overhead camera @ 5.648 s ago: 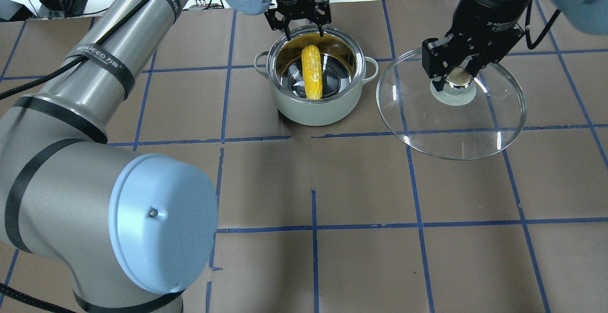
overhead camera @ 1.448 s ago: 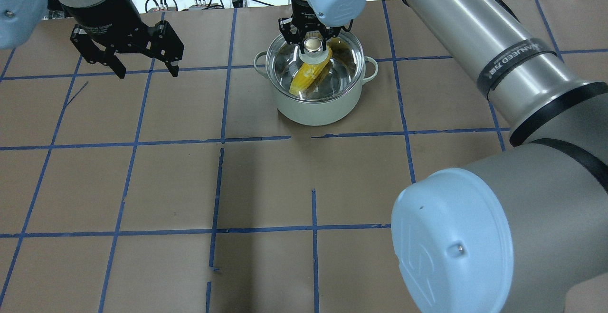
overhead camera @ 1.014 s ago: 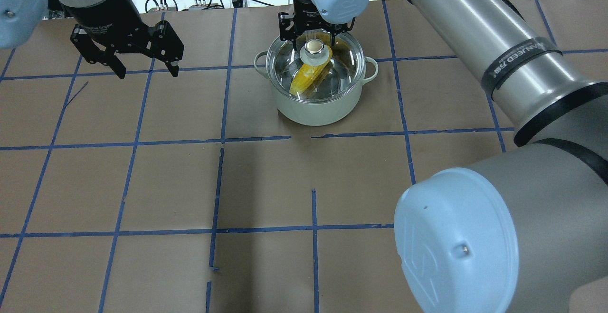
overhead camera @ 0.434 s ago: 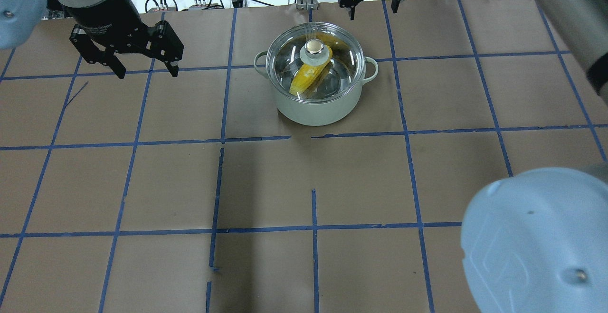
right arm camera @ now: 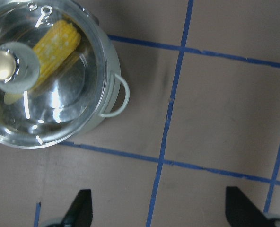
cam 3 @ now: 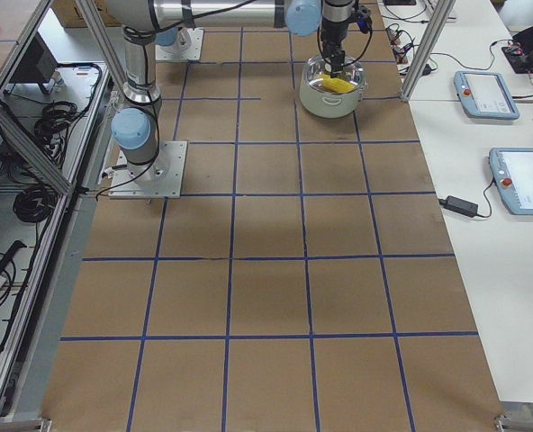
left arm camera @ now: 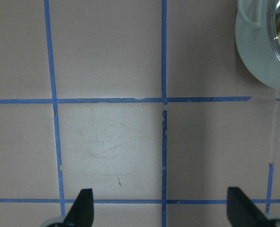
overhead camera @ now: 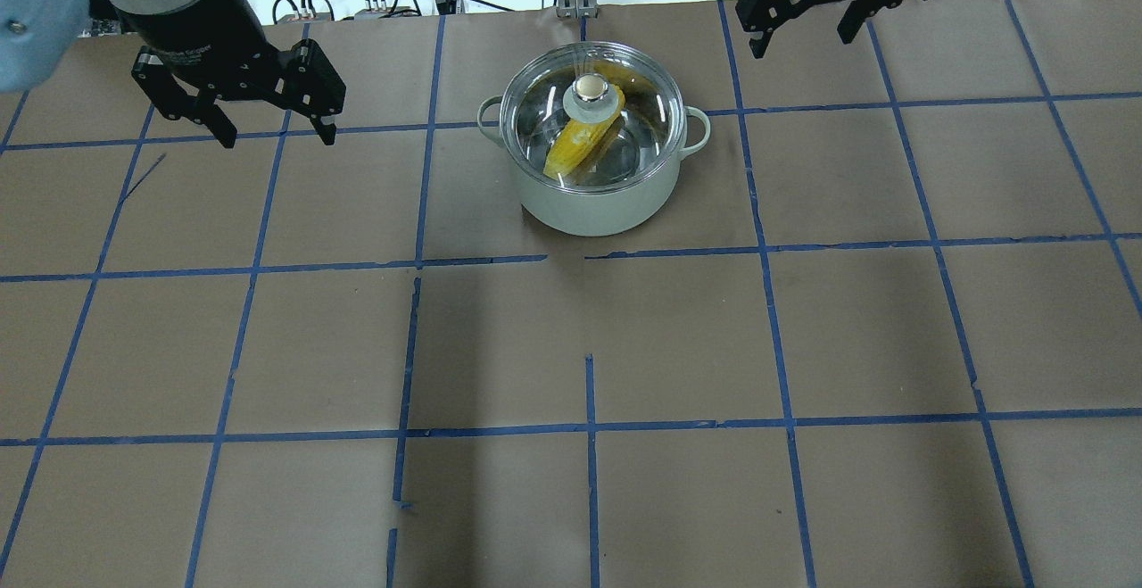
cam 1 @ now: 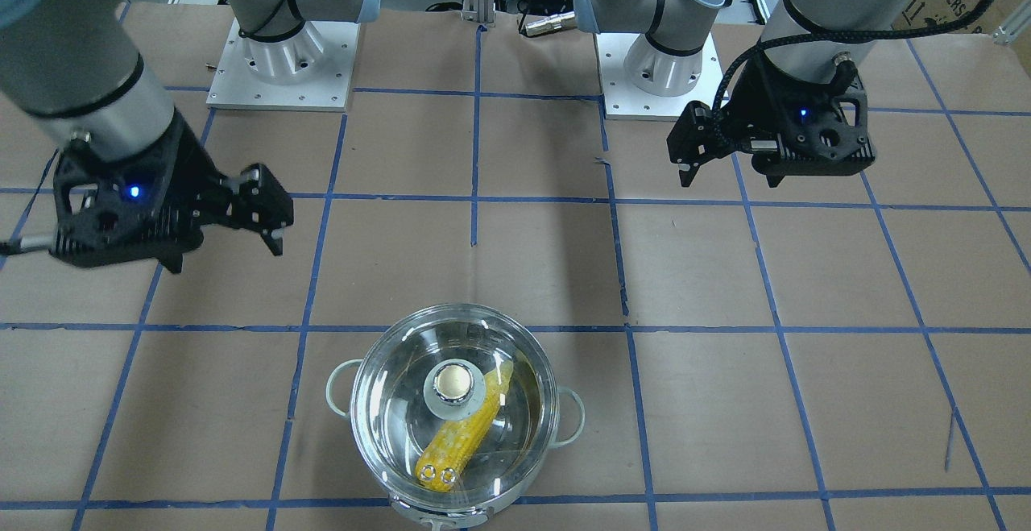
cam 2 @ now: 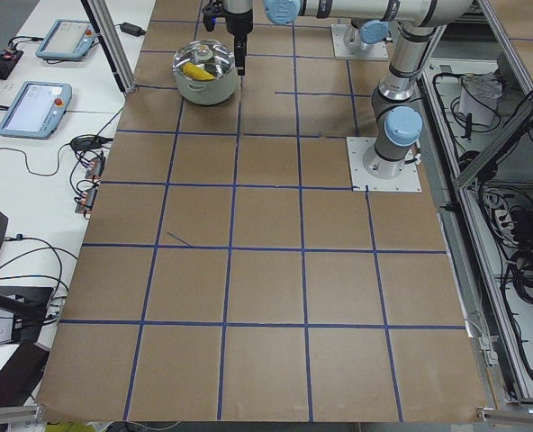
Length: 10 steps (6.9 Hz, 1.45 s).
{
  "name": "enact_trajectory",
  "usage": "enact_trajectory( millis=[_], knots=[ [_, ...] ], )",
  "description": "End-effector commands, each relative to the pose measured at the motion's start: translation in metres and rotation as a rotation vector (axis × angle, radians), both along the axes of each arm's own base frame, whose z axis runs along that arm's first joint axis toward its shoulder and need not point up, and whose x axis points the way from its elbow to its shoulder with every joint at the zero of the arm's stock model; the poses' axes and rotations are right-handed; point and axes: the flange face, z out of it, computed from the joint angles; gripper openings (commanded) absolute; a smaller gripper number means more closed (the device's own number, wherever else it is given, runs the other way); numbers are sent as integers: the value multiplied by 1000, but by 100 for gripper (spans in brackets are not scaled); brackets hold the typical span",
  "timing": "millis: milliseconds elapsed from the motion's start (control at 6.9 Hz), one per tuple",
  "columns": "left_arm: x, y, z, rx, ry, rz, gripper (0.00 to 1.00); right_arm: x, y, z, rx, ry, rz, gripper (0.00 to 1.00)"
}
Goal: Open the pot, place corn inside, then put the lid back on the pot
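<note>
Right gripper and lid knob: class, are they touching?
Apart. The overhead view shows a wide gap between the open right gripper and the lid knob.

Lid on, corn inside.
I see the pot (overhead camera: 593, 209) standing upright on the table (overhead camera: 624, 329): round, pale outside, shiny steel inside, with a small pale loop handle (right arm camera: 127, 94) on each side. The clear glass lid (overhead camera: 641, 104) sits level on its rim and covers the whole opening, with its cream-topped knob (overhead camera: 589, 88) on a grey base at the centre and two small metal rings (right arm camera: 46, 10) near the edge. The yellow corn (overhead camera: 575, 149) shows through the glass, lying slantwise across the pot with one end under the knob. I can't tell whether it lies flat or leans on the wall.
</note>
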Motion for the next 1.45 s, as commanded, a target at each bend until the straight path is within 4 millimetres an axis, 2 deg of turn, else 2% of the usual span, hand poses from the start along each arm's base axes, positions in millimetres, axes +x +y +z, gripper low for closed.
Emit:
enact_trajectory(
  millis=[0,434,724,1303],
  knots=[
    [-1,3,-5,4,0,0,100,-6,84,18,53,82,-3,98],
    [0,1,-5,4,-1,2,100,-6,99,32,29,83,-4,99],
    [-1,0,5,-18,1,0,100,-4,100,34,23,78,2,99],
    [-3,5,9,-10,4,-3,100,-2,98,34,11,78,-15,99]
  ],
)
